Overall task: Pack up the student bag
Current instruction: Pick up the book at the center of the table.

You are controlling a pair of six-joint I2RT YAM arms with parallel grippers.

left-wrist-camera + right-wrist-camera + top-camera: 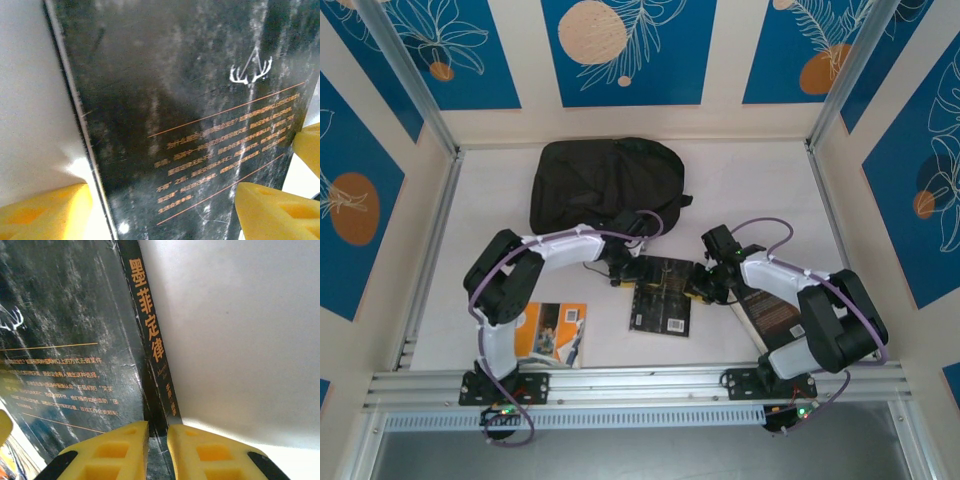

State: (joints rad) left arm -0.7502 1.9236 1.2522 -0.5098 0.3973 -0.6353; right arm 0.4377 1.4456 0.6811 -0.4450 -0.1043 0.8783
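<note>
Right claw (157, 440): yellow fingers nearly together, pinching the spine edge of a flat black book with gold print (662, 295). Left claw (160, 215): jaws wide, the book's opposite end between them. The large black soft fabric student bag (605, 180) lies just beyond the left claw.

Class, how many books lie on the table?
3: an orange-and-white book near left, a black book at centre, a brown book near right, partly under the right arm. Others may be hidden.
</note>
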